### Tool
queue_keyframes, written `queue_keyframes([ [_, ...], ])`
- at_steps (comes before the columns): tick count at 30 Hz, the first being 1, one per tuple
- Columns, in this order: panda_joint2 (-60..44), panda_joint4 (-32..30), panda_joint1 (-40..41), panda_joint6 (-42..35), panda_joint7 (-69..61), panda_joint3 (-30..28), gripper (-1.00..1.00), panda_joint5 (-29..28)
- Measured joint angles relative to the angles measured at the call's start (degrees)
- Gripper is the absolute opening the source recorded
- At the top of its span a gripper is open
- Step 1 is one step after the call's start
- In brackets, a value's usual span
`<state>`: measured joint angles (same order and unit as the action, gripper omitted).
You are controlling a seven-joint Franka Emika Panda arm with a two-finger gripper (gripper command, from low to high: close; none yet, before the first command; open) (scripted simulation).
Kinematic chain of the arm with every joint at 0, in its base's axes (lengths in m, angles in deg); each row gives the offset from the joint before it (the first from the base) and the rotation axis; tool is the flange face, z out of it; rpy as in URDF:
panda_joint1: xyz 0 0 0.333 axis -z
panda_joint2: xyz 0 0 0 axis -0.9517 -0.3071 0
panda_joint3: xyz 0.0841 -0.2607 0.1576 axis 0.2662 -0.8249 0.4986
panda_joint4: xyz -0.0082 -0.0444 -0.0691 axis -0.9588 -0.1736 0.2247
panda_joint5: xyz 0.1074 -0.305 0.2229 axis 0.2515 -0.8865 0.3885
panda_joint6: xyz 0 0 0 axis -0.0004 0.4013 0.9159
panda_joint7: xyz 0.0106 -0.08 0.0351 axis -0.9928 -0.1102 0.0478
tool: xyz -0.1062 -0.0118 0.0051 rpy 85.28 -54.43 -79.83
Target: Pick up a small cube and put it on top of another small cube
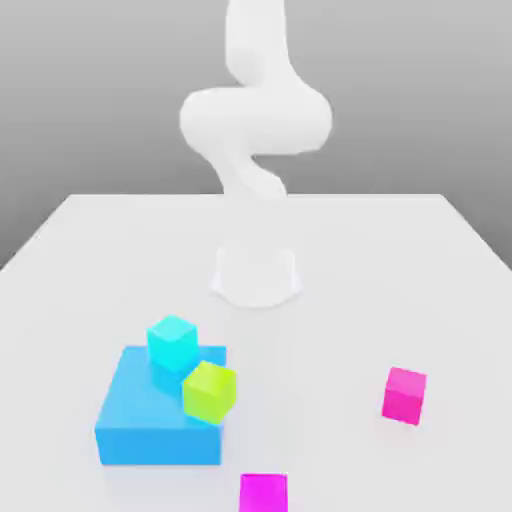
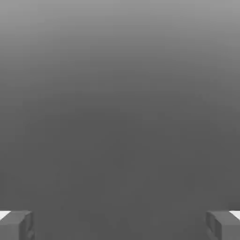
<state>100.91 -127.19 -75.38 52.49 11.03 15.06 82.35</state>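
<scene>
The small cube (image 1: 404,395), hot pink, sits alone on the white table toward the exterior view's right. A purpler magenta cube (image 1: 263,493) of like size lies at the table's near edge, partly cut off. In the hand view my gripper (image 2: 120,225) is open, its two grey fingertips (image 2: 16,225) far apart with nothing between them, facing plain grey background. The white arm (image 1: 255,120) rises from its base (image 1: 255,272) and bends upward out of the picture, far above the cubes.
A flat blue block (image 1: 150,415) lies at the exterior view's front left, carrying a cyan cube (image 1: 171,342) and a lime-green cube (image 1: 209,390) on its top. White table surface (image 1: 330,330) stretches between the base and the cubes.
</scene>
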Motion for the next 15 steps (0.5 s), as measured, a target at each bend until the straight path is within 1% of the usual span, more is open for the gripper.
queue_keyframes([
  [11,-23.4,-12.3,-13.1,14.2,-18.2,2.4,0.00,1.7],
  [15,-31.7,-16.7,-16.7,19.2,-24.3,4.5,0.00,1.7],
])
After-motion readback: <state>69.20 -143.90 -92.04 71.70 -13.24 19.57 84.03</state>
